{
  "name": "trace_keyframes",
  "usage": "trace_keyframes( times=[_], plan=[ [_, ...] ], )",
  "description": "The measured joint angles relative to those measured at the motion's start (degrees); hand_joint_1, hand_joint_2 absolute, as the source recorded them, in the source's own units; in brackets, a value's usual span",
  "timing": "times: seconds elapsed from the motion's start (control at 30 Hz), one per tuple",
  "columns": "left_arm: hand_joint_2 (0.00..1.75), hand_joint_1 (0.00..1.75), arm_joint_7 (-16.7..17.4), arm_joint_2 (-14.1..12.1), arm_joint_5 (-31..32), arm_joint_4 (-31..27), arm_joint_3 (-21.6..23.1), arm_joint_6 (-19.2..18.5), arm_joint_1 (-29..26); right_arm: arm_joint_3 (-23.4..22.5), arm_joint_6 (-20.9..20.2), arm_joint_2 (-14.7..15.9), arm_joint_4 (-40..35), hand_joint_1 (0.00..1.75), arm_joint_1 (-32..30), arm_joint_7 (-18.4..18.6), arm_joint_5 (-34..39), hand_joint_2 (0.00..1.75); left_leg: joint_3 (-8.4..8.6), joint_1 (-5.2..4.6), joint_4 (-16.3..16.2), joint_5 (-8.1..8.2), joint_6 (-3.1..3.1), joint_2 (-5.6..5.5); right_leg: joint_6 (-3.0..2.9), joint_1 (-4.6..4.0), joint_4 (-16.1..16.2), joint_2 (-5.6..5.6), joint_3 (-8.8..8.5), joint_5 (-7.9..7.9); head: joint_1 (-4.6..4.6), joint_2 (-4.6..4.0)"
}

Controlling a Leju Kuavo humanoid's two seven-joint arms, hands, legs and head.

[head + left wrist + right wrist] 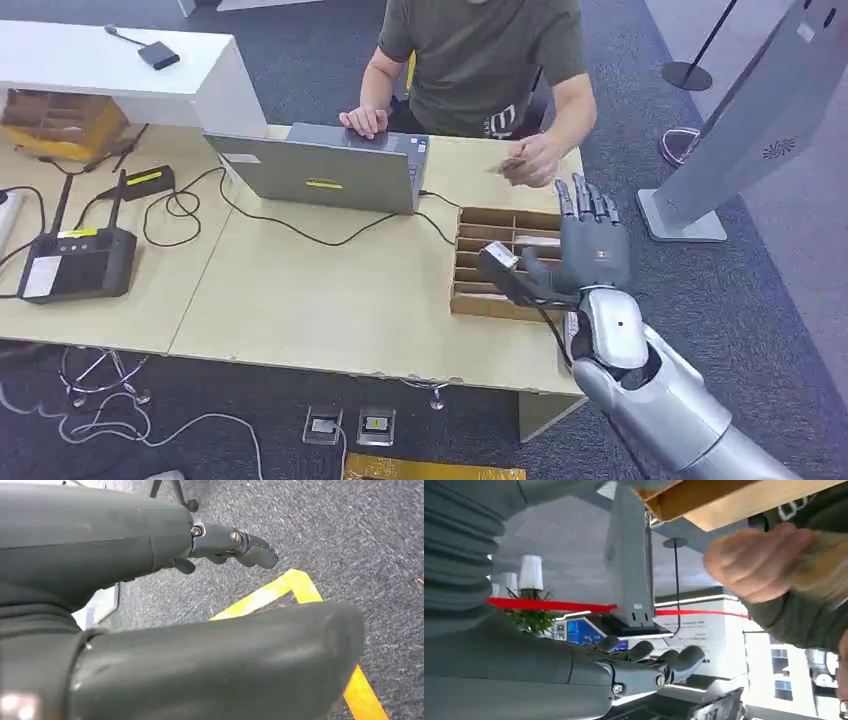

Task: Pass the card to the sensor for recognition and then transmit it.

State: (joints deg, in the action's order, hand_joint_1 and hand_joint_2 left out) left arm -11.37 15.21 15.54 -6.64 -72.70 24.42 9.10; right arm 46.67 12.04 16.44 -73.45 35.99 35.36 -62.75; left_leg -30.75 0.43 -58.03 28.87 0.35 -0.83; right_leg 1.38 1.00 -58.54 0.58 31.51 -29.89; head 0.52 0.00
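Just beyond the right hand [590, 245], toward the person's hand [535, 160]: card [512, 166] being pinched there, long axis roughly crosswise. Right hand raised with fingers spread, gripping nothing, nearer. Left hand [225, 547] hanging over carpet, fingers open, holding nothing visible.

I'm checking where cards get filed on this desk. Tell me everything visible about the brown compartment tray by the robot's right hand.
The brown compartment tray looks like cardboard or thin wood, split by dividers into long slots. It lies flat near the pale table's right front edge, right of the laptop. A light card-like piece lies in an upper slot. The right hand, fingers spread, covers its right end from view but does not touch it.
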Motion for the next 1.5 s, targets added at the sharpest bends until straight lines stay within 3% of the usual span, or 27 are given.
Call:
trace_keyframes(
  times=[0.33, 0.57, 0.6, 0.87, 1.5],
  plan=[
    [0.0, 0.0, 0.0, -0.81, 0.29, 0.0, 0.0, -2.19, -0.15, -8.28, -4.89, 1.57, -10.04, 0.0, -8.91, -2.03, 2.9, 0.0, 0.0, 0.0, 0.0, 0.01, 0.0, 0.01, 0.0, 0.0, 0.01, -0.02, 0.02, 0.0, -0.02, 0.0],
    [0.0, 0.0, -1.05, -1.18, -0.63, 0.0, 0.0, -1.93, -0.15, -8.46, -11.04, 4.04, -14.28, 0.0, -10.03, 0.11, 8.1, 0.0, -0.01, 0.0, 0.0, 0.0, -0.01, 0.02, 0.0, 0.0, 0.0, -0.02, 0.0, 0.01, -0.02, 0.0],
    [0.0, 0.0, -1.14, -1.25, -0.63, 0.0, 0.0, -1.88, -0.16, -8.22, -11.1, 4.39, -14.57, 0.0, -9.99, 0.11, 8.41, 1.75, -0.01, 0.0, 0.0, 0.0, -0.01, 0.02, 0.0, 0.0, 0.0, -0.02, 0.0, 0.01, 0.02, 0.0],
    [0.0, 0.0, -1.14, -1.38, -0.37, 0.0, 0.0, -0.57, -0.13, -4.94, -10.58, 5.99, -14.31, 0.0, -8.16, 0.02, 9.22, 1.75, -0.03, 0.0, 0.0, 0.01, -0.01, 0.01, 0.0, 0.0, 0.0, 0.01, 0.01, 0.0, -0.02, 0.0],
    [0.0, 0.0, -0.5, -1.35, 0.46, 0.0, 0.0, 0.17, -0.13, 2.53, -5.99, 5.79, -5.93, 0.0, -6.6, -0.59, 8.08, 1.75, -0.06, 0.0, 0.01, 0.01, -0.01, 0.01, 0.0, 0.0, 0.0, 0.01, 0.01, 0.0, 0.0, 0.0]
  ],
)
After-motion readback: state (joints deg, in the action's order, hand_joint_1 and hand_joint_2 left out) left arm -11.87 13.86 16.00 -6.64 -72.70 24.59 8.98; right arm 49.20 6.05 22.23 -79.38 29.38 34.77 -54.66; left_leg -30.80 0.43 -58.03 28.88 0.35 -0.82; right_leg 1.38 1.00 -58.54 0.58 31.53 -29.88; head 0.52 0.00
